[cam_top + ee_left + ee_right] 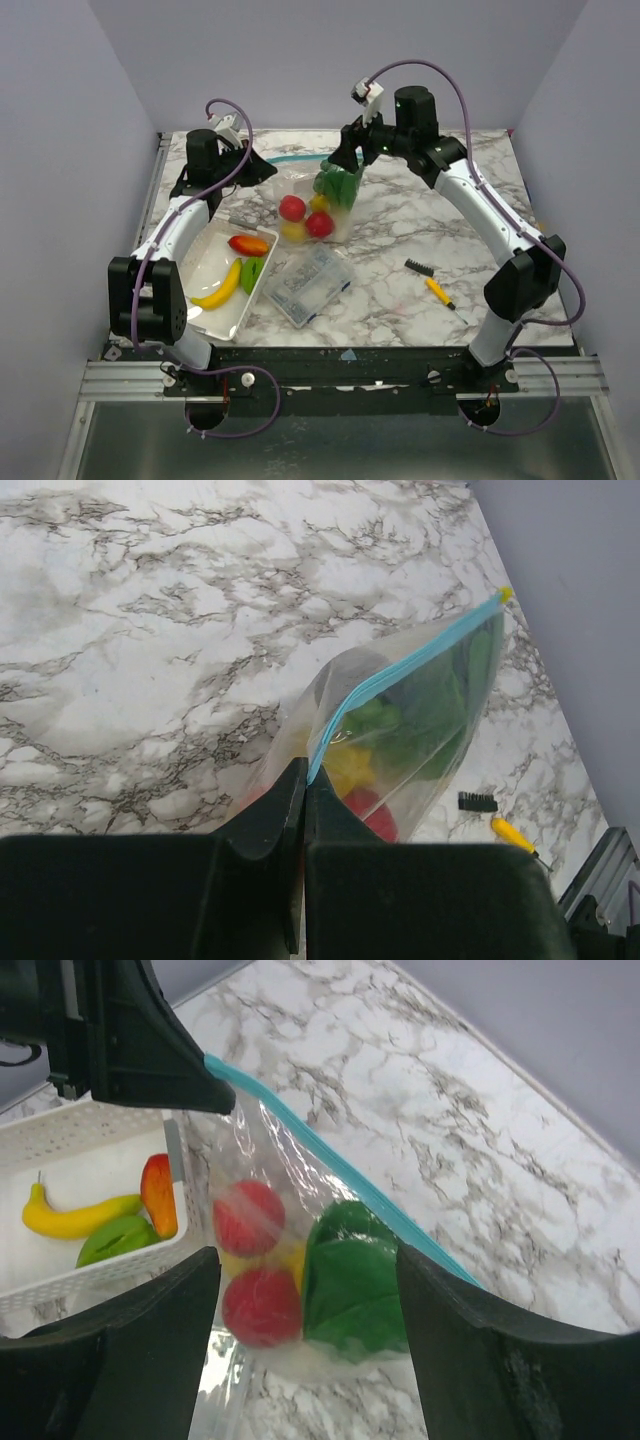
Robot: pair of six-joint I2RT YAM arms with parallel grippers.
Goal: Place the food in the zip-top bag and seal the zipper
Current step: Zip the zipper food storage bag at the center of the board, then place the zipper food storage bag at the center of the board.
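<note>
The zip-top bag [318,205] lies mid-table holding two red apples [293,208], two yellow fruits and a green leek [338,186]. My left gripper [262,166] is shut on one end of the light blue zipper [296,159]; the left wrist view shows its fingertips [290,785] pinching the zipper [400,670]. My right gripper [346,160] is open over the bag's other end; in the right wrist view it [305,1290] straddles the bag [300,1280] without touching. A banana [220,287], an orange-red piece [248,244] and a green piece [253,271] lie in the tray.
The white tray [205,262] sits at the left front. A clear rigid box [306,284] lies beside it. A black brush and a yellow-handled screwdriver lie right of centre, also in the left wrist view [500,825]. The walls stand close behind.
</note>
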